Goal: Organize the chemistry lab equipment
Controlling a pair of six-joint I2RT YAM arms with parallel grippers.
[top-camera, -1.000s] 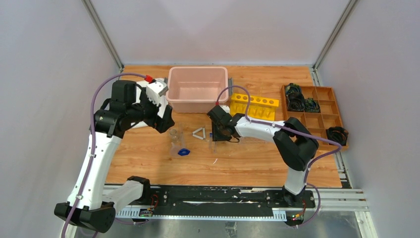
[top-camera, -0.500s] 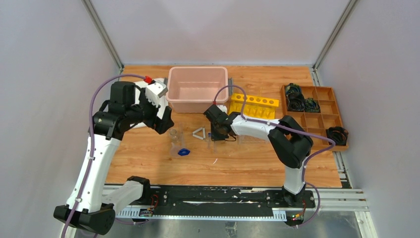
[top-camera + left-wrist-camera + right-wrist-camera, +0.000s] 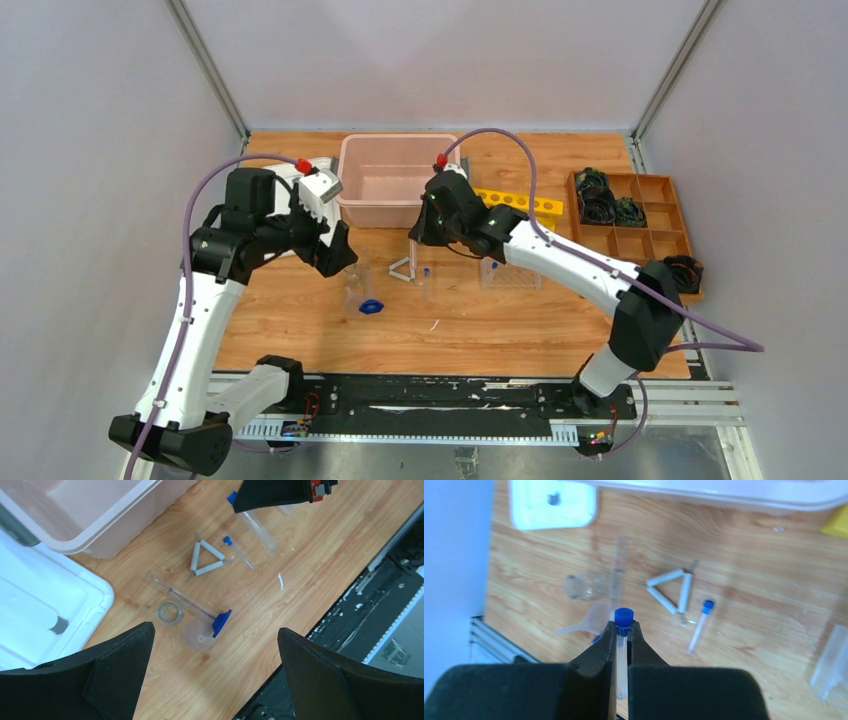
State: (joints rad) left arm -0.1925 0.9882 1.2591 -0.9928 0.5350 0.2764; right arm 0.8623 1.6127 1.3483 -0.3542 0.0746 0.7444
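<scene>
Colours on the wood-grain surface (image 3: 500, 330)
Pink bin (image 3: 390, 212), yellow rack (image 3: 530, 203), white triangle (image 3: 683, 592), blue-capped clear tube (image 3: 623, 630).

1. Pink translucent plastic bin (image 3: 392, 185): at the far edge of the wood-grain tabletop (image 3: 500, 325), centre.
2. Yellow plastic rack with round holes (image 3: 525, 203): just right of the bin.
3. Wooden compartment tray (image 3: 650, 215): far right. Dark coiled items (image 3: 598, 206) lie in its far-left compartments.
4. White shallow plastic tray (image 3: 35, 600): just beside the bin's left side, with a small grey piece (image 3: 59, 625) on it.

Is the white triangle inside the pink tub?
No, the white triangle lies on the wooden table, outside the pink tub.
</scene>
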